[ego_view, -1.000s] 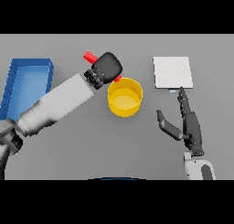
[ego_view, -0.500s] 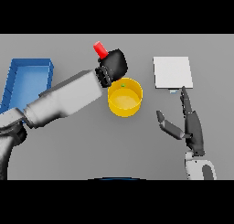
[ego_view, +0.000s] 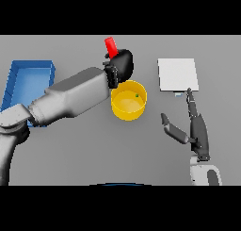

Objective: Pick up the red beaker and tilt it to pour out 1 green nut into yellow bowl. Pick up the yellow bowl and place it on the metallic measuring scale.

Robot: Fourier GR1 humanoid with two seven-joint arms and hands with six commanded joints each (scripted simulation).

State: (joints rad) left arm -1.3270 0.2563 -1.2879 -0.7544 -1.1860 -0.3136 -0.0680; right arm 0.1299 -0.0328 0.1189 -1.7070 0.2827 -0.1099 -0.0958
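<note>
My left hand (ego_view: pixel 121 65), curled round the red beaker (ego_view: pixel 111 46), and its forearm hang over the round yellow bowl (ego_view: pixel 128 101), blocking its left and far rim. The bowl's right side lies open to bare grey table (ego_view: pixel 84 150), where my right hand (ego_view: pixel 195 126) waits, fingers straight. The flat metallic measuring scale (ego_view: pixel 177 74) stands uncovered; the blue rectangular tray (ego_view: pixel 28 81) walls the left edge.

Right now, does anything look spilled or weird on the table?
Nothing is spilled. A green nut lies inside the yellow bowl, and none show on the table. The left hand holds the red beaker above the bowl. The right hand rests open.
</note>
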